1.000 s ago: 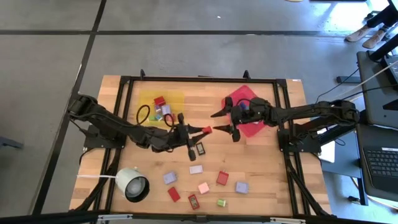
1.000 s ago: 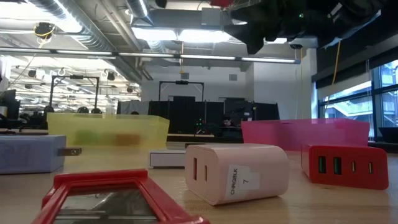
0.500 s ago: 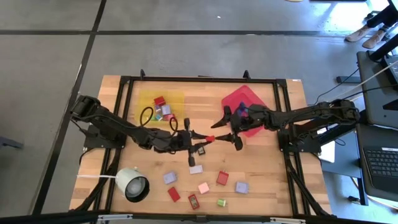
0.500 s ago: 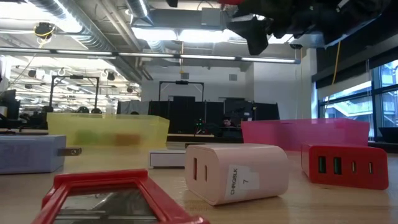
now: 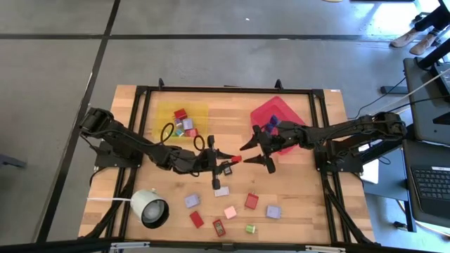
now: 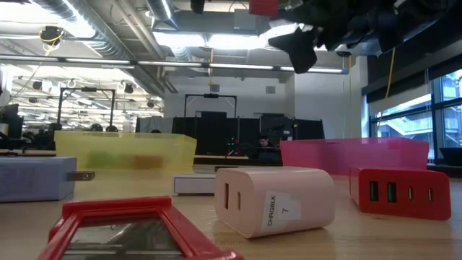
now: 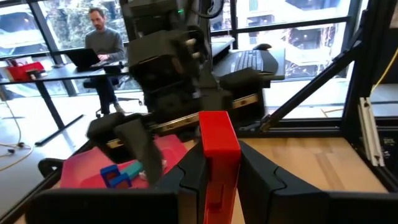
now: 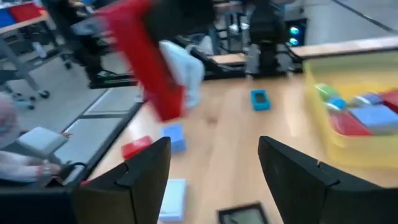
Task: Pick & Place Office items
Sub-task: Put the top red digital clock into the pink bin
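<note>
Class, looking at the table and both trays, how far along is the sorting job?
Done: several small blocks lie in the yellow tray, a few in the red tray. In hand: the left tool clamps a red rectangular block, facing the open right tool. Left: about eight blocks, like the lilac block.

Two trays sit at the table's [image 5: 133,119] far side, one tray [image 5: 200,112] on the left, the other tray [image 5: 271,112] on the right. Between them, mid-table, the left gripper [image 5: 223,159] and right gripper [image 5: 259,153] face each other, a block [image 5: 237,159] between. Loose blocks [image 5: 230,211] lie along the near edge, with a lamp [image 5: 150,208] at the near left corner.
</note>
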Robot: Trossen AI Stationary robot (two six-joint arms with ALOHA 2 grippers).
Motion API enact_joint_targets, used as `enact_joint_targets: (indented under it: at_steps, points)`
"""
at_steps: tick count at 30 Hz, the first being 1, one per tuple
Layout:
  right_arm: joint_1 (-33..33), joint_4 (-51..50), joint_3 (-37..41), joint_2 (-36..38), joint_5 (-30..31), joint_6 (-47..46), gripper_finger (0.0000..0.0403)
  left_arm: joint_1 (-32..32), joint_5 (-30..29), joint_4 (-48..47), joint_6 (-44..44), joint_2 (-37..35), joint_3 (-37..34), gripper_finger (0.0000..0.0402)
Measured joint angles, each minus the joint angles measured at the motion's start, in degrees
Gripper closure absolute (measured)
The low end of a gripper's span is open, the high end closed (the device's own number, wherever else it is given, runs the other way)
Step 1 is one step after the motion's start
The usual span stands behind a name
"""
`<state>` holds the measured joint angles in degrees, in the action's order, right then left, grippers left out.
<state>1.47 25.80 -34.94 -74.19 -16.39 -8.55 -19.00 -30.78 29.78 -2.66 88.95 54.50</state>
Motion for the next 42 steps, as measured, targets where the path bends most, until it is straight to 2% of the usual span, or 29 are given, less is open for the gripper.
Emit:
enact_joint_targets:
  at_steps: [5, 12, 16, 19, 33, 37, 42]
  points:
    - [1.15, 2.73, 0.00, 0.00, 2.50, 0.66, 0.0156, 1.26, 0.02, 0.00, -0.62, 0.00, 0.00, 0.0345]
    - [1.95, 6.85, 0.00, 0.00, 2.96, 0.83, 0.0156, 4.00, 0.57, 0.09, 1.49, 0.00, 0.00, 0.0344]
    - [2.08, 8.07, 0.00, 0.00, 7.52, -0.12, 0.0156, 4.89, 1.09, 1.93, 1.46, 0.00, 0.00, 0.0344]
    - [2.02, 8.09, 0.00, 0.00, 11.03, -1.17, 0.0156, 5.69, 4.06, 3.37, 0.77, 0.00, 0.07, 0.0344]
    - [2.04, 8.09, 0.00, 0.00, 10.54, -1.51, 0.0157, 7.96, 10.31, 5.66, 0.36, 0.35, 0.09, 0.0344]
    - [2.04, 8.09, 0.00, 0.00, 10.17, -1.49, 0.0172, 7.88, 11.30, 5.62, 0.45, 0.35, 0.09, 0.0344]
    - [2.06, 8.09, 0.00, 0.00, 9.87, -1.49, 0.0214, 7.90, 11.23, 5.24, 0.47, 0.35, 0.09, 0.0344]
